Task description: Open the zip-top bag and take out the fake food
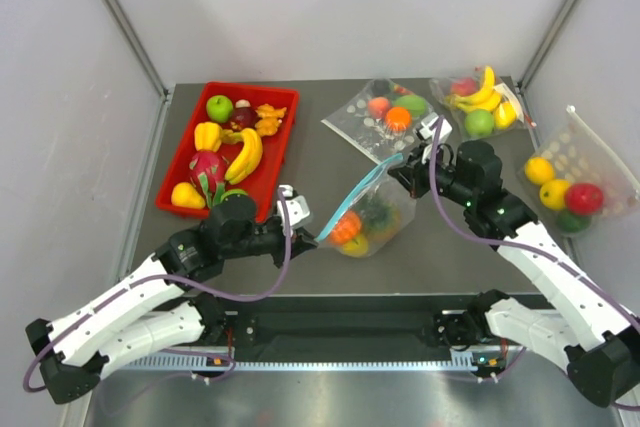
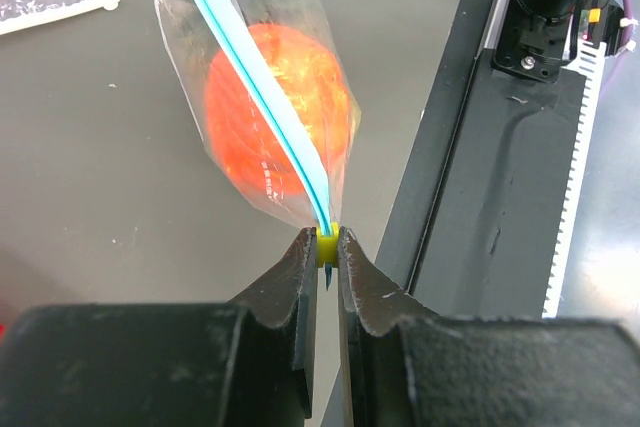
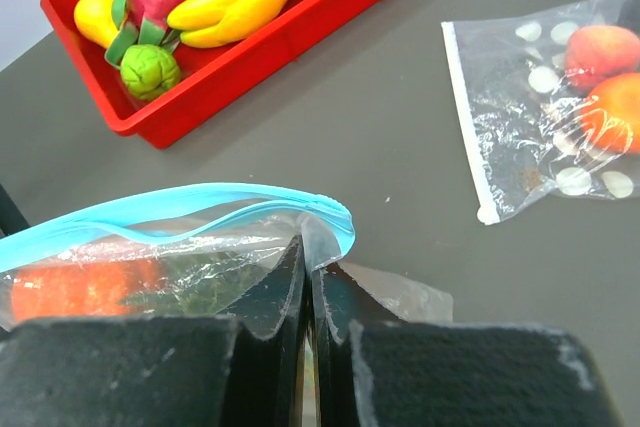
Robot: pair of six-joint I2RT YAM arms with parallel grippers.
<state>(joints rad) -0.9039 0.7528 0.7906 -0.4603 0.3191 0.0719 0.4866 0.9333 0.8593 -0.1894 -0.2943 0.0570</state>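
your bag (image 1: pixel 372 209) is in the middle of the table (image 1: pixel 320 172), stretched between both arms, with its teal zip strip (image 2: pixel 262 87) running as a taut line from one set of jaws to the other. your left jaws are pinched almost shut on the near-left end of the strip, and a small yellow bit (image 2: pixel 327 245) shows right between the tips. your right jaws are fully closed on the clear plastic at the far-right end, just under the strip, which curves over their tips in the right wrist view. i can't tell whether the zip has parted anywhere.

the food is all inside the bag: an orange fruit (image 1: pixel 346 227) near the left end, a yellow piece (image 1: pixel 356 245) below it and a green crown (image 1: pixel 378 213) beside them.

the red tray (image 3: pixel 260 52) sits back left with a banana, dragon fruit and apple in it. dotted bags (image 1: pixel 385 117) lie behind the right arm and at the right edge, and a banana bag (image 1: pixel 482 102) lies back right.
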